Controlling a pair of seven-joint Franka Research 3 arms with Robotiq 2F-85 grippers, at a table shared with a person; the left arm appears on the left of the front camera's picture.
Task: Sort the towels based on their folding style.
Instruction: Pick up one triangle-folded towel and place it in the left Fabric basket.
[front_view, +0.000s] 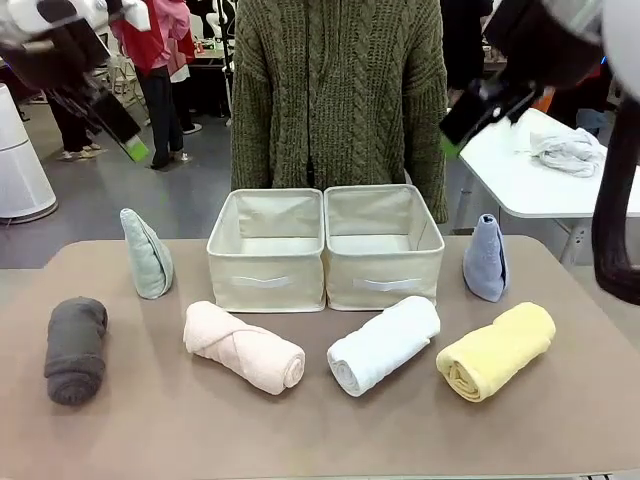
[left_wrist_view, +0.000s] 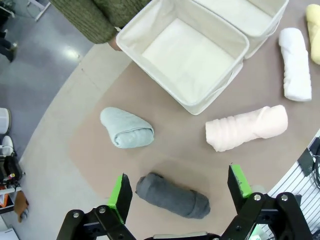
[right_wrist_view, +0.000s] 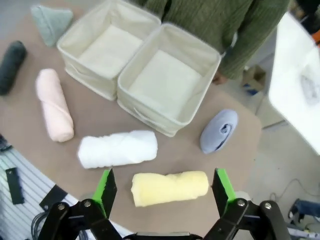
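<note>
Above the table (front_view: 320, 440) both arms are poised and nothing is sorted yet. The left gripper (left_wrist_view: 180, 182) hangs over the grey roll (left_wrist_view: 172, 196), fingers spread wide and empty. The right gripper (right_wrist_view: 164, 182) hangs the same way over the yellow roll (right_wrist_view: 170, 188). Between those two lie the pink roll (front_view: 245, 346) and white roll (front_view: 384, 344), all four in a row on the near side of the bins. The green cone (front_view: 147, 254) stands point up just beside the left bin (front_view: 265, 280), and the blue cone (front_view: 486, 258) does the same beside the right bin (front_view: 385, 282). The bins touch side by side and both are empty. For a clean first pick, we judge each gripper should drop straight down and straddle its roll at the middle, across the short way. It should then close firmly, because terry squashes and a loose pinch could let the outer flap unwind. We want the lift well clear of those soft fabric walls, since a snag would likely drag a bin along. We would keep one bin for rolls and one for cones. Everything looks plush and looped, the rolls are fat cylinders, and the cones taper to a rounded tip.
</note>
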